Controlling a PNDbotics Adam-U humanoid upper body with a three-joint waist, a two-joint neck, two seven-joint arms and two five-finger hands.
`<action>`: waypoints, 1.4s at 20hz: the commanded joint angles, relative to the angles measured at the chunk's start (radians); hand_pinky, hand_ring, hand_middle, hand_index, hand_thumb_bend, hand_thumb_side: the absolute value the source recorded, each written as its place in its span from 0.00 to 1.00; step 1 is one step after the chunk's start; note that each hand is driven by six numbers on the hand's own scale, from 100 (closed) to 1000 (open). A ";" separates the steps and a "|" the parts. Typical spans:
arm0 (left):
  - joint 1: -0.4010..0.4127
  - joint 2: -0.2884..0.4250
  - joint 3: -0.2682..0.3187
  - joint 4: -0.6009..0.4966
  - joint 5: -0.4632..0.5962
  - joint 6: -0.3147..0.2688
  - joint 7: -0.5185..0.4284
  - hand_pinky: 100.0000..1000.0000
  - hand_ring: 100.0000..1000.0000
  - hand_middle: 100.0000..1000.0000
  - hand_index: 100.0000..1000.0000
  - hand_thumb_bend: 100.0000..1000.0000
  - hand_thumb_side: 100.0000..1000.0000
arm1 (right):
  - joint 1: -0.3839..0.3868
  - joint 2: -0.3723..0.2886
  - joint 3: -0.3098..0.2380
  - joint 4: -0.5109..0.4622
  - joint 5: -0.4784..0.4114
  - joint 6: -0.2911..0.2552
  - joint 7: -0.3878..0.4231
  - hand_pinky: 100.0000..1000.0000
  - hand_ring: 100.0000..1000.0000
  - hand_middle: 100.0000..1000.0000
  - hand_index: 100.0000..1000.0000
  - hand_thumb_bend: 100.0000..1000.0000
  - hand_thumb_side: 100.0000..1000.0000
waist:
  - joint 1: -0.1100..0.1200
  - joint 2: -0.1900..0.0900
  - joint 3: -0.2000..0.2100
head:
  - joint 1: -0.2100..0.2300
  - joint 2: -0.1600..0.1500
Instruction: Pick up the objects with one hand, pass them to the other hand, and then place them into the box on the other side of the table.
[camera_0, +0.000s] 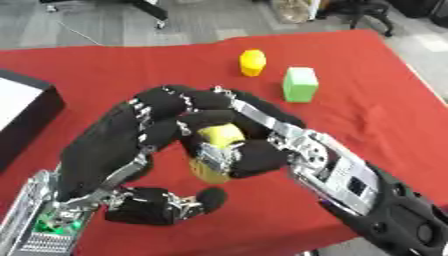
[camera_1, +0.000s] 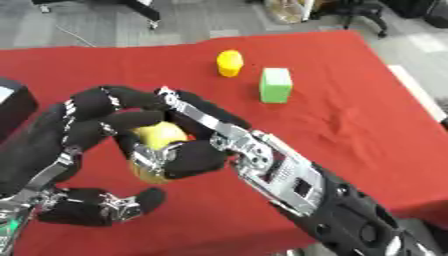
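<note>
— Above the red tablecloth (camera_0: 367, 125), in the left eye view: right hand (camera_0: 254, 150) with fingers curled round a yellow object (camera_0: 219, 136), left hand (camera_0: 131, 135) cupped against it from the other side, fingers bent over the top, thumb (camera_0: 175, 202) hanging low and apart from the object.

— So mid-handover, by the look of it?

— Seems so. Hard to say which hand carries the weight; both touching it, right one wrapped more fully underneath.

— And beyond the hands on the cloth?

— Farther back, a yellow block (camera_0: 252, 62) and a green block (camera_0: 300, 84), just beside each other, both untouched. On the cloth's left side, a dark box (camera_0: 35, 112) with a pale inside.

— Right eye view?

— Same hold, seen a little more from the right: yellow object (camera_1: 159, 137) held among the fingers, right hand (camera_1: 197, 155) closed on it, left hand (camera_1: 83, 125) curved round its upper side. Box barely showing at the left border (camera_1: 13, 107).

— Advice for the step?

— Probably best to bring the left thumb up under the object before easing the right fingers off, then lift clear toward the box without tilting.
</note>
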 joint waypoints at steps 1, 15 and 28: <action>-0.015 0.000 0.005 -0.014 -0.040 0.029 0.020 0.79 0.77 0.78 0.87 0.37 0.13 | -0.008 -0.013 -0.003 -0.021 0.000 -0.013 0.012 0.60 0.00 0.13 0.20 0.00 0.41 | 0.001 -0.007 -0.001 | -0.004 -0.003; -0.011 -0.001 -0.008 -0.014 -0.119 0.063 0.031 0.79 0.76 0.77 0.74 0.30 0.07 | -0.004 -0.015 -0.010 -0.021 0.009 -0.012 0.003 0.59 0.00 0.12 0.19 0.00 0.41 | 0.002 -0.006 -0.002 | -0.008 -0.003; -0.010 -0.002 -0.007 -0.014 -0.068 0.069 0.057 0.77 0.75 0.78 0.46 0.03 0.01 | -0.006 -0.019 -0.010 -0.021 0.010 -0.012 0.001 0.60 0.00 0.14 0.19 0.00 0.41 | 0.002 -0.006 -0.003 | -0.012 -0.003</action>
